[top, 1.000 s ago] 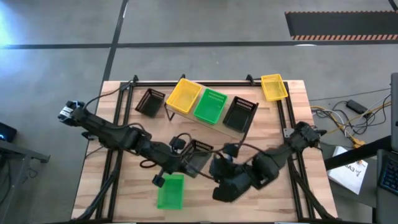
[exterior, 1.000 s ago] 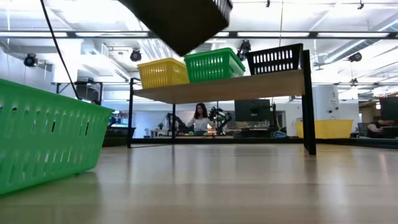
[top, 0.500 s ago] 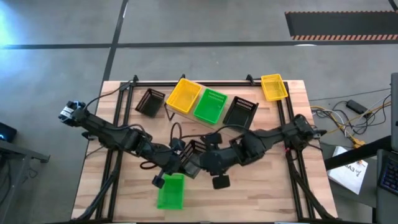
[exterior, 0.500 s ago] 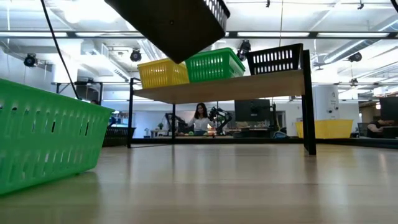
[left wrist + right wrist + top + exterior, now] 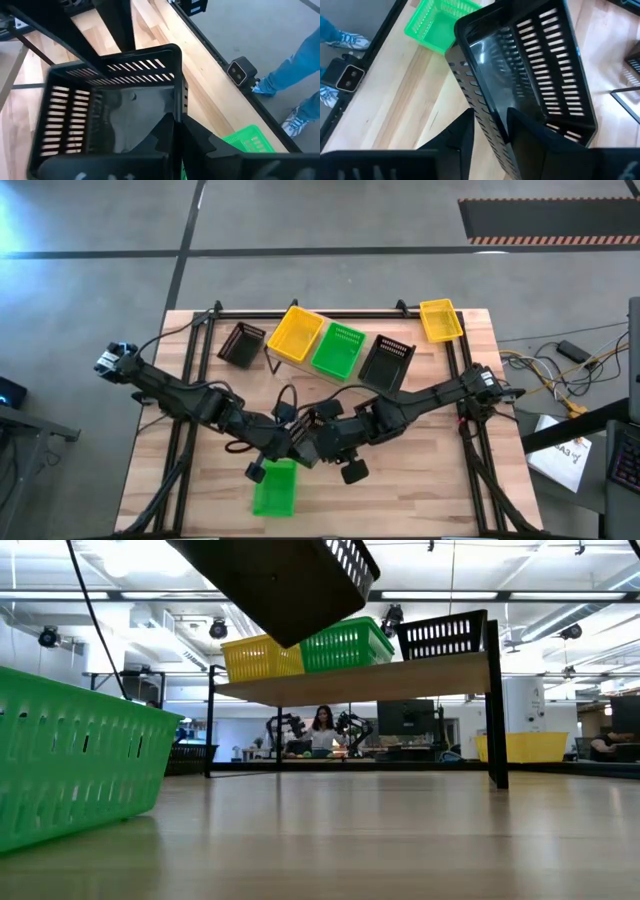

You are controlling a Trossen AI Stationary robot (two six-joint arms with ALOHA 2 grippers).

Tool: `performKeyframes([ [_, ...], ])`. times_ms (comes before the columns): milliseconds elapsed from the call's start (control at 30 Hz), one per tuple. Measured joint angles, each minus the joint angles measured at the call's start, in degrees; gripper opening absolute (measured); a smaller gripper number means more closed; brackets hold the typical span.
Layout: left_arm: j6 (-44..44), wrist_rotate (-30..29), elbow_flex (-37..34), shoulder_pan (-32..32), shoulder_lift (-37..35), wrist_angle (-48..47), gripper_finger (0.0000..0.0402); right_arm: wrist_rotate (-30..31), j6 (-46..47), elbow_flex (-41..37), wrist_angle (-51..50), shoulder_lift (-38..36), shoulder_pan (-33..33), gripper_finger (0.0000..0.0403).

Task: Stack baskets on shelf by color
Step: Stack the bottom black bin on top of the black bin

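A black basket [image 5: 115, 115] hangs lifted above the table's middle, showing at the top of the low view [image 5: 280, 580]. My left gripper [image 5: 296, 443] is shut on one of its walls. My right gripper [image 5: 323, 437] is open at the adjoining wall [image 5: 485, 115], one finger inside the basket and one outside. The shelf [image 5: 350, 680] bears a yellow [image 5: 295, 333], a green [image 5: 338, 350] and a black basket [image 5: 387, 362] on its plank. Another green basket [image 5: 272, 487] rests on its bottom near the front edge. My left gripper pinches a side wall of the black basket at its rim [image 5: 177, 107], one finger inside and one outside. The fingers slant down from the table's left. The basket hangs tilted and clear of the table. My right gripper stands astride the adjoining wall; whether a finger [image 5: 462, 130] touches it, I cannot tell.
A black basket [image 5: 241, 344] stands on the table left of the shelf and a yellow one [image 5: 440, 320] at the far right corner. Black frame rails [image 5: 185, 430] run along both sides of the table. A person's legs [image 5: 295, 75] show beyond the front edge.
My right gripper has shifted a little toward the table's left and far side, and down, by the black basket, and its wrist has rolled. The basket stays lifted in my left gripper and has tilted a little.
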Motion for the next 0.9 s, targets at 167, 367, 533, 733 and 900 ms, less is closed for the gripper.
performKeyframes([
  [167,0.01,-0.14,0.0,0.0,0.0,-0.04,0.0001,0.28,0.7,-0.82,1.21,0.02,-0.17,0.0076],
  [367,0.02,-1.47,0.0,-0.02,0.0,-0.04,0.0001,-0.01,-2.29,-2.23,2.09,0.02,-0.22,0.0068],
  [533,0.03,-2.35,0.0,-0.02,0.0,-0.07,0.0001,-0.04,-2.15,-3.13,2.94,0.04,-0.2,0.0055],
  [733,0.03,-2.74,0.0,0.01,0.0,0.2,0.0013,-0.5,-2.38,-2.83,2.11,0.04,-0.08,0.0013],
  [900,-1.67,-3.07,0.99,0.18,-0.03,1.75,0.0086,-0.49,-3.64,-1.77,-0.89,0.09,0.34,0.0009],
])
